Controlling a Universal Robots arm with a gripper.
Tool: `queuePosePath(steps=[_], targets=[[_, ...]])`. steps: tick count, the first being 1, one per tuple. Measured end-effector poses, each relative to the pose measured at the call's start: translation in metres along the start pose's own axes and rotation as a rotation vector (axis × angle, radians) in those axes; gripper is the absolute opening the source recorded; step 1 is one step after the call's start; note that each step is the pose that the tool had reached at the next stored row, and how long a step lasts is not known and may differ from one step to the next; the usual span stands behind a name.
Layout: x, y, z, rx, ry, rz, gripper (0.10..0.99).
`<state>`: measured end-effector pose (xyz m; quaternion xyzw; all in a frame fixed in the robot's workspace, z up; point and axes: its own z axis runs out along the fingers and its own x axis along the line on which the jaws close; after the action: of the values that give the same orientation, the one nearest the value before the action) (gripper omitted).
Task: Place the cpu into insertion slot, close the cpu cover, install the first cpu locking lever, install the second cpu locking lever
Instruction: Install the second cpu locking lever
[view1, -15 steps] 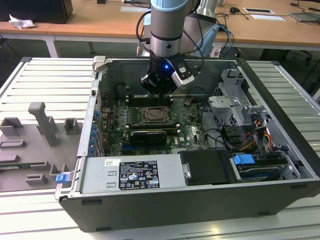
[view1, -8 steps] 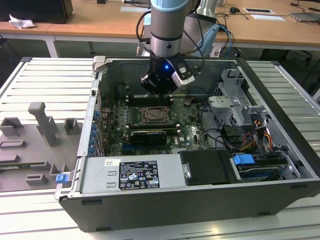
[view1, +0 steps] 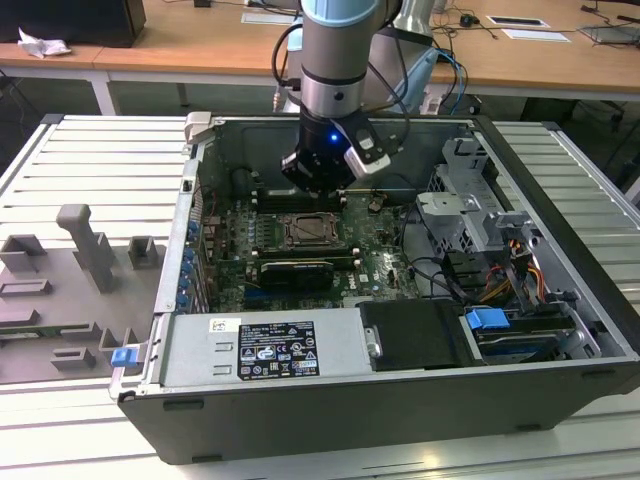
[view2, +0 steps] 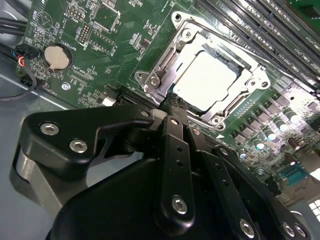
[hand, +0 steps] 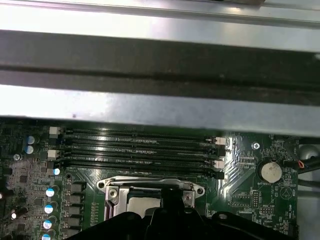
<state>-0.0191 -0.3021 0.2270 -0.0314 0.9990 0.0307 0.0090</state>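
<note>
Your flat silvery-tan cpu (view2: 207, 80) sits in the square metal-rimmed insertion slot (view2: 176, 22), thin silver cpu cover (view2: 227, 107) down; black end effector (view2: 172, 102) closed, empty; levers unclear.

You are looking at a cpu (view2: 207, 80) showing a smooth, pale metal face, ringed by a shiny silver cpu cover (view2: 235, 102). The gripper (view2: 172, 102) is showing matt black plastic links with bright metal screws.
</note>
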Motion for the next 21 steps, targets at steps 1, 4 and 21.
queuePosePath(steps=[1, 4, 21], targets=[[0.0000, -0.0001, -0.0002, 0.001, 0.0002, 0.000, 0.106], [0.0000, -0.0002, -0.0022, 0.001, 0.0002, 0.000, 0.106], [-0.0004, 0.0007, -0.0217, 0.008, 0.0005, 0.000, 0.106]])
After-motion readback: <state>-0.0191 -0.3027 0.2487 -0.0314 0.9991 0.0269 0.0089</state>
